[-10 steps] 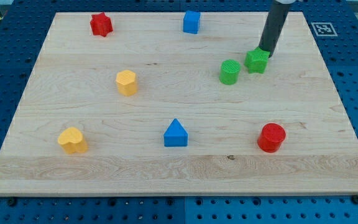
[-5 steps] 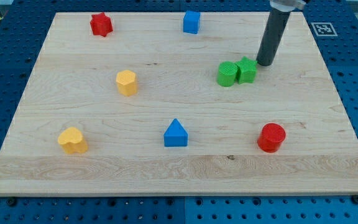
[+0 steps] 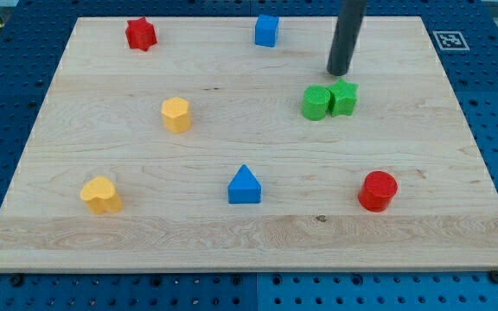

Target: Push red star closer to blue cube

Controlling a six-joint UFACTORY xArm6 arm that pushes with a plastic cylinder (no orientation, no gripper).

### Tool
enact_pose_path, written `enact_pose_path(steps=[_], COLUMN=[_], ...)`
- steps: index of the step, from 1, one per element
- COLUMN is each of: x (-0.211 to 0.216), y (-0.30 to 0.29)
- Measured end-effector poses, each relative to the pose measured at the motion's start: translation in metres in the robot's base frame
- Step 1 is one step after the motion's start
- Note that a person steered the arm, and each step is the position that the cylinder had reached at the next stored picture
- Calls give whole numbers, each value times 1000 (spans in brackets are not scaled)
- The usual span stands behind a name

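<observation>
The red star [image 3: 141,34] lies near the board's top left. The blue cube [image 3: 267,30] sits at the top, right of the middle, well apart from the star. My tip [image 3: 339,72] is the lower end of a dark rod, to the right of and below the blue cube. It stands just above the green star-shaped block [image 3: 344,97], apart from it and far from the red star.
A green cylinder [image 3: 316,103] touches the green star's left side. A yellow hexagonal block [image 3: 175,114], a yellow heart-like block [image 3: 100,194], a blue triangular block [image 3: 245,186] and a red cylinder [image 3: 378,191] lie on the wooden board [image 3: 232,238]. A marker tag [image 3: 448,40] is at the top right corner.
My tip pushed the green star left and down against the green cylinder, nudging it slightly, then drew away up and to the left. The red star and blue cube have not moved.
</observation>
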State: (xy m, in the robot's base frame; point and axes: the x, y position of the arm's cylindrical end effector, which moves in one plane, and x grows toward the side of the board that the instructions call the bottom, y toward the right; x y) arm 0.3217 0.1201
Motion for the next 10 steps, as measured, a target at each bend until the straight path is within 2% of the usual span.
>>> enact_pose_path(steps=[4,7,9,10], x=[-2,-15,-51,-73], y=[-159,-300,-354,-349])
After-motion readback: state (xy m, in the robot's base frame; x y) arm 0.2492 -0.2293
